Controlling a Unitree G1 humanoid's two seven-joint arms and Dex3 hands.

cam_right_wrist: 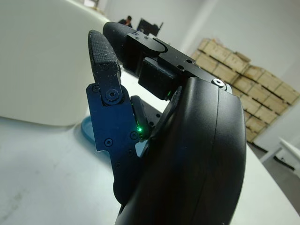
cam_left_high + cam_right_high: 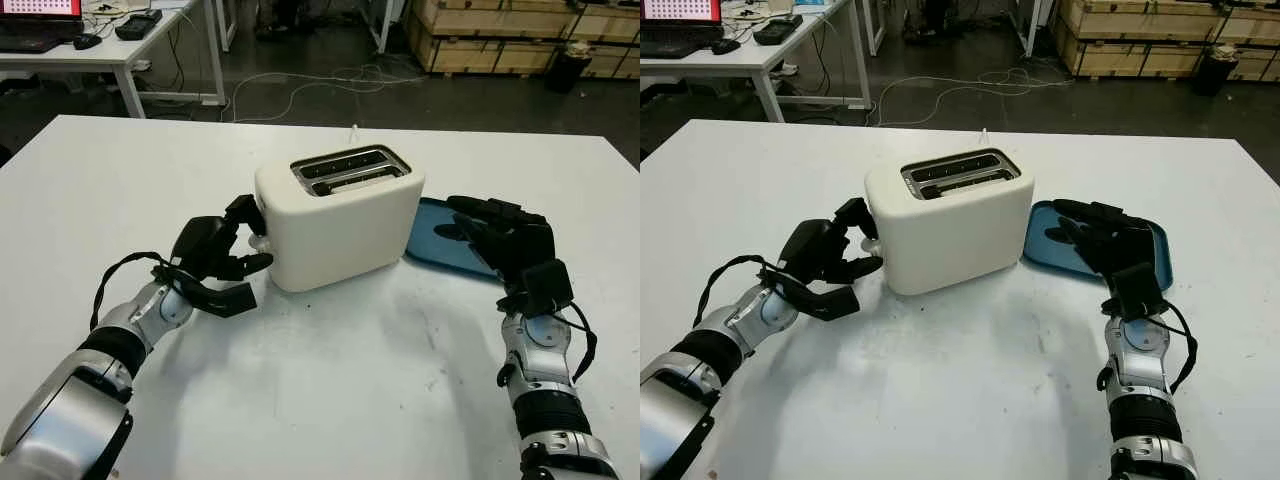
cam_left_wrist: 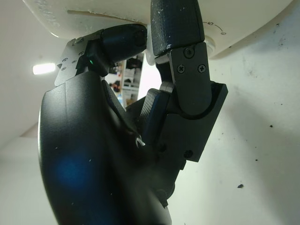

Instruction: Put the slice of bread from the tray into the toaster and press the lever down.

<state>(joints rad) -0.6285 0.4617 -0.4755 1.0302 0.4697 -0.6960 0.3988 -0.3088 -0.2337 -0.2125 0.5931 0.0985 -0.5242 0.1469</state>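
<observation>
My left robot hand point(image 2: 215, 262) sits at the short end of the toaster point(image 2: 340, 215) that faces my left side, fingers curled around the lever area; the lever itself is hidden behind my black fingers point(image 3: 176, 28), so I cannot tell whether it is down or whether I actually grip it. The toaster is smooth, cream-white and rounded, with a metal-framed top carrying two slots point(image 2: 960, 172). Its long axis runs across the white bench point(image 2: 330, 380), tilted a little away toward my right. Something pale shows in the nearer slot, but I cannot make out for certain that it is the bread. The blue tray point(image 2: 1040, 245), glossy with rounded corners, lies just beside the toaster's other end, partly covered by my right robot hand point(image 2: 1102, 240), which hovers over it, holding nothing, its fingers not curled.
</observation>
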